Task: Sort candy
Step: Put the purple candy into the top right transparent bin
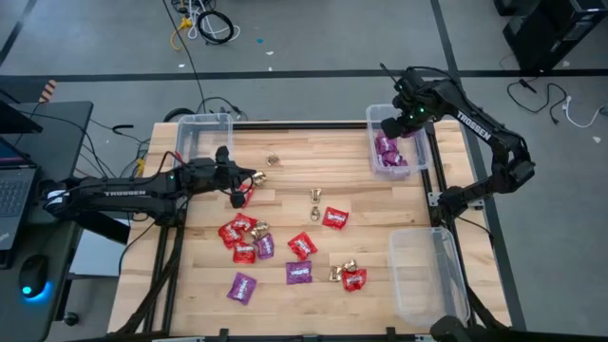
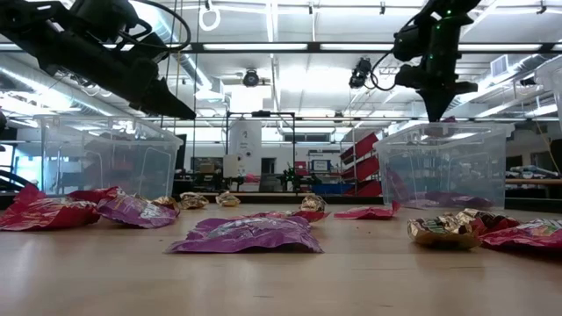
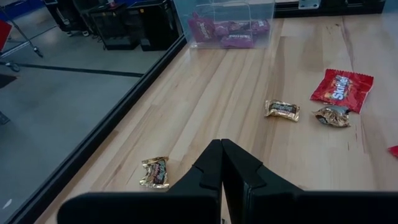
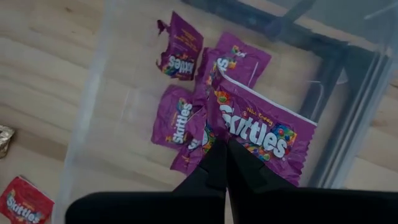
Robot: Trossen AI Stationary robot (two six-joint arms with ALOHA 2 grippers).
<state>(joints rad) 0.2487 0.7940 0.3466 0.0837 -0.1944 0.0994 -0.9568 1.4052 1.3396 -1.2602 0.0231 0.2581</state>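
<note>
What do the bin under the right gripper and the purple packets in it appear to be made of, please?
The bin looks like clear, glossy rigid plastic: the wooden table shows through its walls. The purple packets seem to be thin printed plastic film, creased and faintly shiny, with a jagged crimped edge on the top one.

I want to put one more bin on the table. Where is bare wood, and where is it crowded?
Bare wood lies along the far edge between the left bin and the bin with purple packets, apart from one gold piece, and at the near left corner. The candy cluster crowds the middle.
</note>
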